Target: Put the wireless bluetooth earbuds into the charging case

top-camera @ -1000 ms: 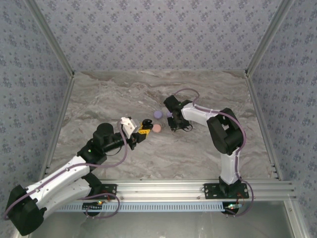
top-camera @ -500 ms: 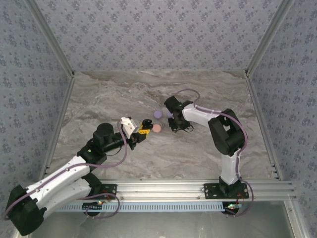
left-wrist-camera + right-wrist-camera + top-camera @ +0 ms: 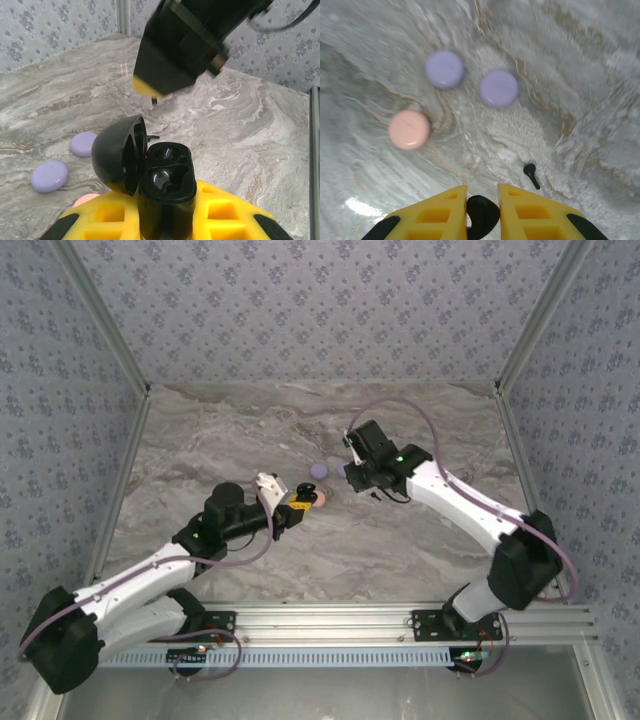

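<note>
Left fingers (image 3: pixel 167 207) are clamped narrow on the black clamshell charging case (image 3: pixel 167 175), over the middle of the grey marbled bench (image 3: pixel 230 430). The case lid (image 3: pixel 119 160) is thrown open towards 9 o'clock in the left wrist view. Both sockets look empty, so by my reading nothing is seated yet.

Over to the right fingers (image 3: pixel 482 196): they're pinched close on a small black earbud (image 3: pixel 482 216), so one bud is picked and ready. In the top view they hang near the case, at about 2 o'clock from it. A second black stemmed earbud (image 3: pixel 531 175) lies loose on the bench, at 4 o'clock from the right fingers. The lilac round discs (image 3: pixel 444 69) and the pink round disc (image 3: pixel 409 129) sit around 8 and 9.

What's left, I'd say: carry the held bud across, seat it, then fetch the loose one.

Now the lie of things. The case mouth faces up at the wrist camera, its long axis running 12 to 6 there, hinge on the 9 o'clock side. The loose bud lies flat, head at 11, stem trailing to 5. On the held bud, a rounded end shows between the pads; which way its stem runs, I can't tell.
</note>
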Available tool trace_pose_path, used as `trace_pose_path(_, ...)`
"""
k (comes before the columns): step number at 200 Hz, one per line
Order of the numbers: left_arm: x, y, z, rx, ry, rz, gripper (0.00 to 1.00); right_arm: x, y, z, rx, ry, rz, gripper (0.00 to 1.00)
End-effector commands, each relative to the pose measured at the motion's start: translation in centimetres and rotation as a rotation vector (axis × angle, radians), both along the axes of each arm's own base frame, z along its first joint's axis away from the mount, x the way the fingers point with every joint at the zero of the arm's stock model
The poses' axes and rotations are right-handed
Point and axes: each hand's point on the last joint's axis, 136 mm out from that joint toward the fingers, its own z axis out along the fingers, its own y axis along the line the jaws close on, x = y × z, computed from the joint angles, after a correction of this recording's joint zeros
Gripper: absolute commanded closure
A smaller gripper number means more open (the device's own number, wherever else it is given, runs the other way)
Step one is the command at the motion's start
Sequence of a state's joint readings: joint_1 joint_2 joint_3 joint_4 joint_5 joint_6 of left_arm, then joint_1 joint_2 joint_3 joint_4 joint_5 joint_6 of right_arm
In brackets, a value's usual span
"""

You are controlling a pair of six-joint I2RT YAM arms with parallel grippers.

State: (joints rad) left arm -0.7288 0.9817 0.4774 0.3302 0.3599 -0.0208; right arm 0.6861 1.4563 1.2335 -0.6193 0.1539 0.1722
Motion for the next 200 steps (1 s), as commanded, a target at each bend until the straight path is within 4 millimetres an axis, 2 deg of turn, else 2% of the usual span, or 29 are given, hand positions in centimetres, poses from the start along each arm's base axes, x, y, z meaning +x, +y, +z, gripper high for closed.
trace_pose_path(1, 0.0, -1.5, 2.6, -0.084, -0.028, -0.054, 0.96, -1.4, 0.1, 2.6, -0.011, -0.098, 0.095, 0.78)
trace_pose_path(14, -0.1, -2.0, 2.7, -0.092, -0.017, -0.081, 0.96, -2.0, 1.1, 5.5, 0.051, -0.185, 0.149, 0.78)
trace_pose_path(18, -0.1, -2.2, 2.8, -0.096, -0.015, -0.087, 0.96, -2.5, 1.0, 4.8, 0.046, -0.181, 0.163, 0.78)
trace_pose_path(41, -0.2, -2.9, 3.0, -0.106, -0.004, -0.119, 0.96, -3.9, 2.1, 7.1, 0.104, -0.278, 0.236, 0.78)
trace_pose_path(63, -0.2, -3.4, 3.3, -0.11, -0.001, -0.137, 0.96, -5.1, 3.4, 8.1, 0.147, -0.339, 0.304, 0.77)
trace_pose_path(115, -0.1, -4.2, 3.5, -0.116, 0.01, -0.165, 0.96, -6.8, 6.0, 8.8, 0.169, -0.422, 0.392, 0.77)
trace_pose_path(200, -0.4, -4.3, 3.8, -0.125, 0.01, -0.175, 0.97, -7.3, 6.8, 9.0, 0.165, -0.449, 0.417, 0.77)
